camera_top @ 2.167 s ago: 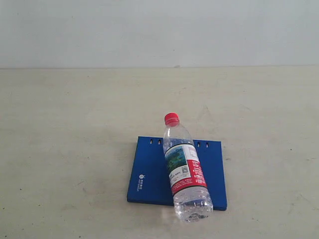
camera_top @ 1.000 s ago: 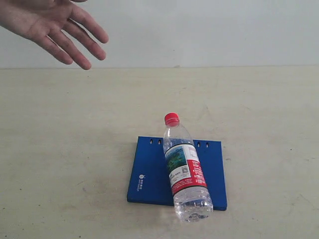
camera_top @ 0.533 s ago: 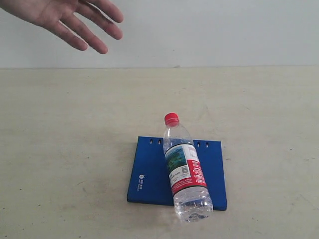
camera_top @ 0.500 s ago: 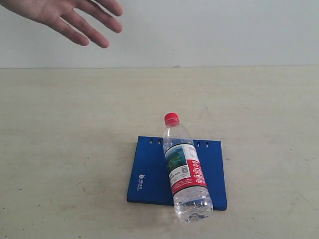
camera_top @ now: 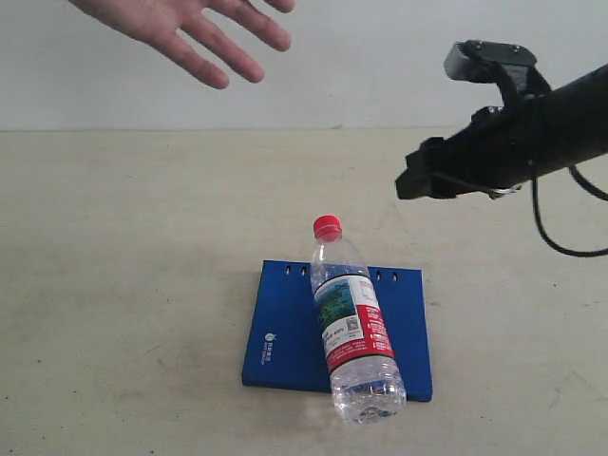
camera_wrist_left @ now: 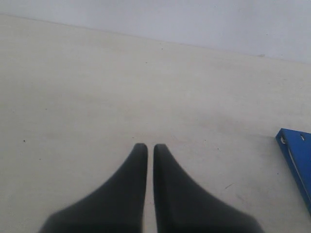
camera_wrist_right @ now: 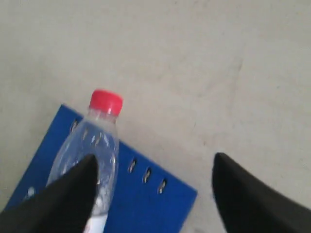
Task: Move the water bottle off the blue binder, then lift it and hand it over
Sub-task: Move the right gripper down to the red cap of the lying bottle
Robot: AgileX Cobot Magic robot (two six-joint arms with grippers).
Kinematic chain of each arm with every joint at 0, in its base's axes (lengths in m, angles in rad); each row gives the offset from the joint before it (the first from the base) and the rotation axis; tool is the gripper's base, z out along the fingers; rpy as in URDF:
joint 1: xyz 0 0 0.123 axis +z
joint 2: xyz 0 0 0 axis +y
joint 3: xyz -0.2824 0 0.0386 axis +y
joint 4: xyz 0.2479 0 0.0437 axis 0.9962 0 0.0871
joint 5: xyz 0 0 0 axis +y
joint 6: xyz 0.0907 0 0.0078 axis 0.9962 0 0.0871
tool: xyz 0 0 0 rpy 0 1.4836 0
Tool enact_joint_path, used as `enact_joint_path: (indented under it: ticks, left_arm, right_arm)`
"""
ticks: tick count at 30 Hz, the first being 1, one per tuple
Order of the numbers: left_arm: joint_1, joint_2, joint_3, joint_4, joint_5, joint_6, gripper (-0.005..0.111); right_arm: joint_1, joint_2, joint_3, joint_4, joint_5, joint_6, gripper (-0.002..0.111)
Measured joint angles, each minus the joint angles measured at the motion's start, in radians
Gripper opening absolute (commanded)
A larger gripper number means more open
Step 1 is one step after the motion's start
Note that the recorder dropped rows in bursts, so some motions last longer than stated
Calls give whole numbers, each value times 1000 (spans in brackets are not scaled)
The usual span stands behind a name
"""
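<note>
The water bottle [camera_top: 352, 326] lies on its side across the blue binder [camera_top: 285, 328], red cap pointing away and its base past the binder's near edge. In the right wrist view the water bottle [camera_wrist_right: 95, 141] and the blue binder [camera_wrist_right: 150, 199] show between wide-spread fingers. My right gripper [camera_top: 416, 180] hangs open in the air, above and to the right of the bottle, holding nothing. My left gripper [camera_wrist_left: 146, 147] is shut over bare table, with a corner of the blue binder [camera_wrist_left: 296, 153] off to one side. It does not appear in the exterior view.
A person's open hand [camera_top: 195, 28] reaches in at the upper left, palm up, well above the table. The beige table [camera_top: 123, 285] spreads around the binder, with a pale wall behind it.
My right arm has entered the exterior view from the right. The person's hand has shifted to the right. Bottle and binder have not moved.
</note>
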Motion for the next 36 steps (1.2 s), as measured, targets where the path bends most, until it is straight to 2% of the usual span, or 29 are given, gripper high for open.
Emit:
enact_joint_path:
  ticks: [6,13,18,21,25,28,36]
  left_arm:
    - [0,0,0,0,0,0,5]
    - [0,0,0,0,0,0,5]
    - [0,0,0,0,0,0,5]
    - [0,0,0,0,0,0,5]
    - [0,0,0,0,0,0,5]
    - [0,0,0,0,0,0,5]
    - [0,0,0,0,0,0,5]
  right_arm:
    - [59,184,-136,135,1,-9,75]
    - [132,347,-281,151,89,33,75]
    - [149,410,-309,166,137,58,75]
    - [152,426,-309,164,142,69,65]
    - [152,427,-314,164,146,87,41]
    - [152,427,-314,164,164,96,29]
    - [152,427,-314,159,188,117,30]
